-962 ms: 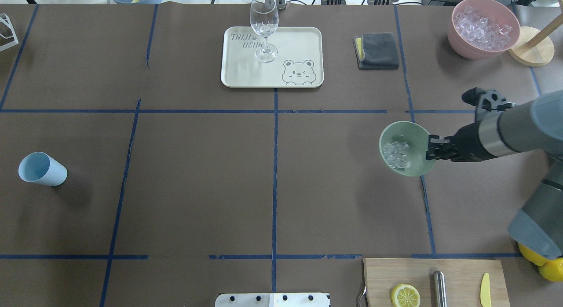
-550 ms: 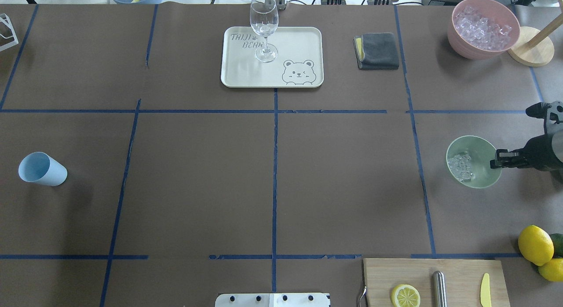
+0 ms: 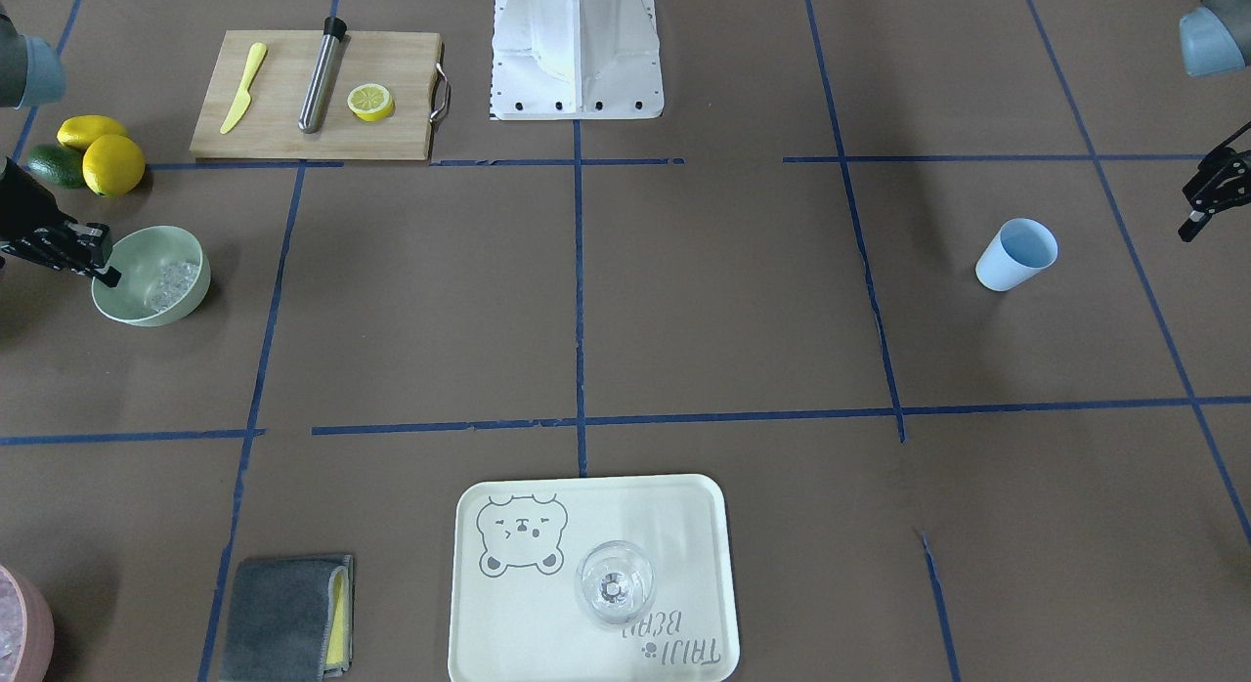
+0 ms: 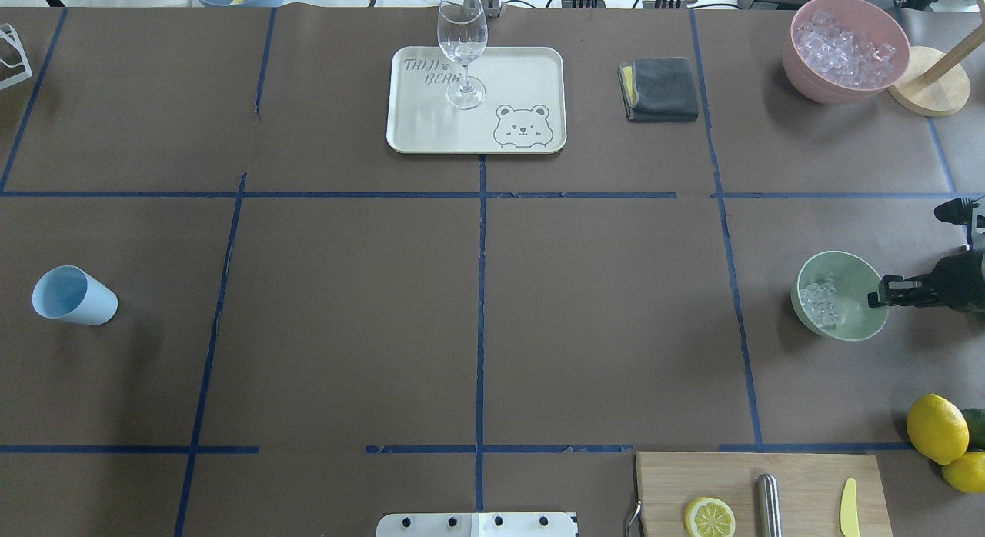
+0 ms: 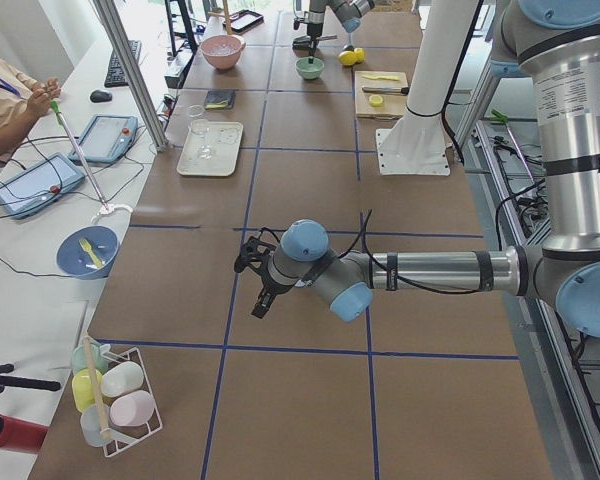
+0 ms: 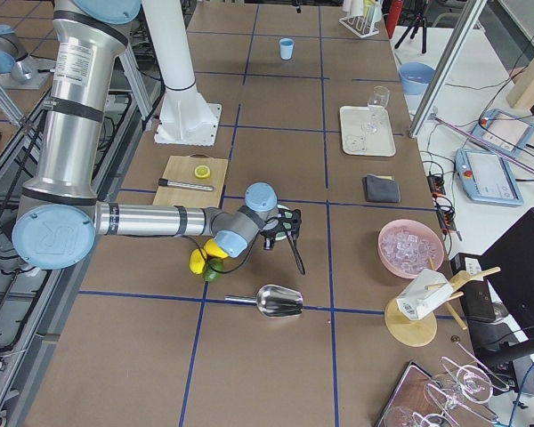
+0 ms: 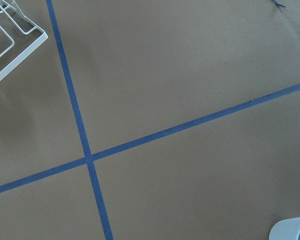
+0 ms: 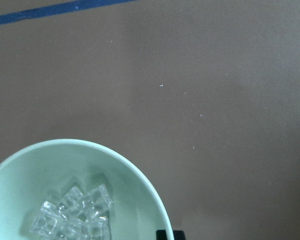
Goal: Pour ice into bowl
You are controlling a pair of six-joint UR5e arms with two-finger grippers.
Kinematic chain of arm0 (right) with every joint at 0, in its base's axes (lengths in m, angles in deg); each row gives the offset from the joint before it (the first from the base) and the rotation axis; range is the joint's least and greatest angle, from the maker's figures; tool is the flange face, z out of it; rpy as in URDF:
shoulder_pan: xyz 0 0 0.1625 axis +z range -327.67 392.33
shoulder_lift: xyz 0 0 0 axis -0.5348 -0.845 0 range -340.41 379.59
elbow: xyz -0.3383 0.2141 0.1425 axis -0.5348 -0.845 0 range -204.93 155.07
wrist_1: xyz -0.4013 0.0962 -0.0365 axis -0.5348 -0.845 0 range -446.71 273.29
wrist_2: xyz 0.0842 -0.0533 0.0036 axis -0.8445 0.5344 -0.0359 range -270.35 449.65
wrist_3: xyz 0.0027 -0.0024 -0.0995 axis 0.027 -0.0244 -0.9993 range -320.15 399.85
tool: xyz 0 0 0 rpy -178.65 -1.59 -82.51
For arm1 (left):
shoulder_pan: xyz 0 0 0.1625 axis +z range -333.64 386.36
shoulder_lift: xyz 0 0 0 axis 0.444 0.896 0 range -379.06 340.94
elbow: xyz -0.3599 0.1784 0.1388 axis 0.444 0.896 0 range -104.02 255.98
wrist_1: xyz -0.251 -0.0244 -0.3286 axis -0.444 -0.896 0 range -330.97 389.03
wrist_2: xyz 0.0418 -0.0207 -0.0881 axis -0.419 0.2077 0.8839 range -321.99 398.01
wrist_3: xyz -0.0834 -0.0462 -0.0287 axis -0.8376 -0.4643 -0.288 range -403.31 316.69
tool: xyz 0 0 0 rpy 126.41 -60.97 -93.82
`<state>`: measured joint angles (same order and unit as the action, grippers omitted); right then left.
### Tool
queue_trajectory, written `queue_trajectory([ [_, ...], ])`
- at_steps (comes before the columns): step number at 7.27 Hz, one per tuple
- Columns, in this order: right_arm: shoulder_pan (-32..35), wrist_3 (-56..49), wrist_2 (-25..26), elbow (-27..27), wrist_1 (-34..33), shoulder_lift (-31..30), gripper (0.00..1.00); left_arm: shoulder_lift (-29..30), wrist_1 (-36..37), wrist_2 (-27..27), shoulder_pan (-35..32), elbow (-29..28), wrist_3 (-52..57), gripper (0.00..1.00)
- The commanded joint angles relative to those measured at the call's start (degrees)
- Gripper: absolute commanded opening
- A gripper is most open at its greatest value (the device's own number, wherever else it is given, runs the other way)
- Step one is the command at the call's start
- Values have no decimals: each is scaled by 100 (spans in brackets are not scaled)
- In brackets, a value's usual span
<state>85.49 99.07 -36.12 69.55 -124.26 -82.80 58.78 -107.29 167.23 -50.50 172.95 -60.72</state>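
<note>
Ice (image 4: 818, 302) lies heaped against the left inner wall of the pale green bowl (image 4: 853, 287), which is at the right side of the desk (image 4: 600, 306), between the pink container (image 4: 800, 60) farther off and the lemons (image 4: 936, 428) nearer (whether it rests on the desk or hangs just above it, I cannot tell). The right fingers (image 4: 883, 298) pinch the bowl's right rim. The left fingers (image 3: 1204, 198) hover past the left edge, beyond the upright light blue cup (image 4: 73, 295); whether they are spread or pressed together I cannot tell.
</note>
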Motion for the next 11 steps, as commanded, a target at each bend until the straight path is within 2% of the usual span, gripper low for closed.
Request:
queue_trajectory([
  [1, 1, -7, -360, -9, 20, 122, 100, 3, 1, 7, -5, 32, -25, 100],
  [2, 149, -25, -439, 35, 28, 131, 100, -6, -8, 7, -5, 75, -60, 100],
  [4, 1130, -95, -1429, 9, -76, 97, 100, -67, -8, 24, -5, 128, -60, 100],
  [5, 1300, -226, -1459, -43, -103, 79, 100, -94, 9, 242, -13, 128, -60, 100],
  [6, 1563, -862, -1460, -44, -504, 79, 100, -50, 10, 679, 4, 50, 18, 100],
  [7, 2001, -2069, -1451, -35, -1247, 79, 100, -50, 88, 936, 13, -3, 219, 100],
  [8, 2527, -3517, -1416, 0, -2273, 96, 100, -41, 445, 965, -222, 5, 534, 100],
  [9, 2976, -4863, -1381, 35, -3371, 357, 100, 2, 1128, 1322, -555, 5, 1121, 100],
  [10, 3390, -5825, -1363, 87, -4295, 525, 100, 133, 1778, 1491, -698, 40, 1518, 100],
  [11, 3629, -6426, -1337, 97, -4801, 675, 100, 352, 2237, 1492, -864, 84, 1574, 100],
])
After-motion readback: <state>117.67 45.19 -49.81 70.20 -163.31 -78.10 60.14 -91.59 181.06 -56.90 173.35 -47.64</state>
